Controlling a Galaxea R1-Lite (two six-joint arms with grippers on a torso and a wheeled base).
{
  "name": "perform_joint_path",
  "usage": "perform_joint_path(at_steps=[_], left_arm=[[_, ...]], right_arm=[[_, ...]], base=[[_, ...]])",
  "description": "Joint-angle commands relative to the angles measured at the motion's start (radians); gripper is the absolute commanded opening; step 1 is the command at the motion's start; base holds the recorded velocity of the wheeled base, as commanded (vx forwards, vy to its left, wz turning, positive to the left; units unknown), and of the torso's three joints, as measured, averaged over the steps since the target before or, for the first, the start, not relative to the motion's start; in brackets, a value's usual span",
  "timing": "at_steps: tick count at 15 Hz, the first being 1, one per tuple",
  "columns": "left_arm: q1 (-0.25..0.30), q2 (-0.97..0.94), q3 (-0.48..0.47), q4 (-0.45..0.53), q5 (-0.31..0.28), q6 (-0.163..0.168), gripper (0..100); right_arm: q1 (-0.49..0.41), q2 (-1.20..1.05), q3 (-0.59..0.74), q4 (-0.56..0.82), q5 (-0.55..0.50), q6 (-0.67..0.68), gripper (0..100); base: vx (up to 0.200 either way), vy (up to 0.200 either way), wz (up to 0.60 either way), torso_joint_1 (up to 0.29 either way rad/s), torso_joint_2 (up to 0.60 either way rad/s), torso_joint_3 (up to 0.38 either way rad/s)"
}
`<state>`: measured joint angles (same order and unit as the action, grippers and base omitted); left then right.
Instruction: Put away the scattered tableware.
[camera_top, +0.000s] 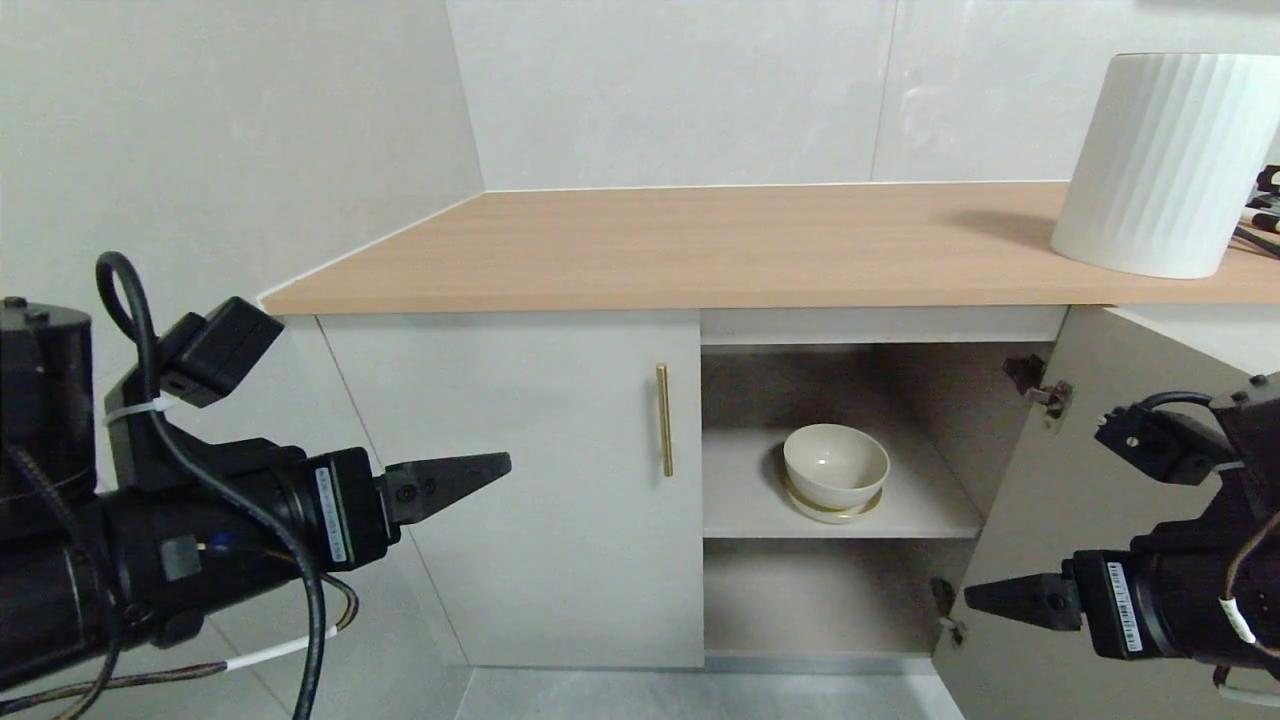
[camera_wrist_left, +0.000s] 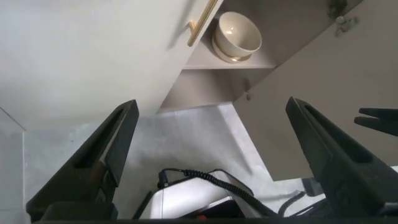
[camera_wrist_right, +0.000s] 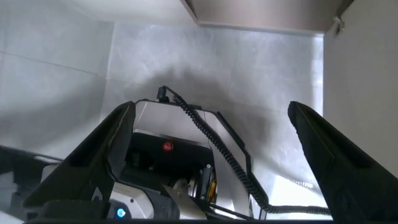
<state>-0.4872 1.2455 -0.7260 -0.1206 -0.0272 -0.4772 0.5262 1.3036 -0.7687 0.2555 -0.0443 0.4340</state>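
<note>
A cream bowl (camera_top: 836, 466) sits on a gold-rimmed saucer (camera_top: 833, 508) on the middle shelf (camera_top: 740, 490) of the open cabinet. From the left wrist the bowl (camera_wrist_left: 237, 34) shows far ahead. My left gripper (camera_top: 495, 466) hangs in front of the shut cabinet door, well left of the bowl. Its fingers (camera_wrist_left: 106, 149) stand wide apart around nothing, so the left gripper (camera_wrist_left: 212, 104) is open. My right gripper (camera_top: 975, 596) is low beside the open door, below and right of the bowl. It is open and empty (camera_wrist_right: 211, 109) above the floor.
The right cabinet door (camera_top: 1050, 520) is swung open; the left door (camera_top: 520, 480) with a gold handle (camera_top: 664, 420) is shut. A white ribbed container (camera_top: 1160, 160) stands on the wooden countertop (camera_top: 700, 250) at the right. The lower shelf (camera_top: 810, 600) holds nothing.
</note>
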Motion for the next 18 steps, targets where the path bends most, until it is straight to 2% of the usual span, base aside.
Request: perform_joint_path(at_steps=[1, 17, 18], left_arm=[[0.002, -0.006, 0.003, 0.001, 0.000, -0.001, 100], [-0.001, 0.005, 0.011, 0.003, -0.003, -0.001, 100], [-0.001, 0.005, 0.011, 0.003, -0.003, 0.000, 100]], right_arm=[[0.006, -0.027, 0.005, 0.001, 0.000, 0.000, 100], [0.006, 0.034, 0.020, -0.001, -0.002, 0.000, 100], [0.006, 0.034, 0.023, -0.001, -0.002, 0.000, 100]], base=[[0.000, 0.000, 0.00, 0.000, 0.00, 0.000], [-0.200, 0.000, 0.00, 0.003, 0.00, 0.003], [0.000, 0.000, 0.00, 0.000, 0.00, 0.000]])
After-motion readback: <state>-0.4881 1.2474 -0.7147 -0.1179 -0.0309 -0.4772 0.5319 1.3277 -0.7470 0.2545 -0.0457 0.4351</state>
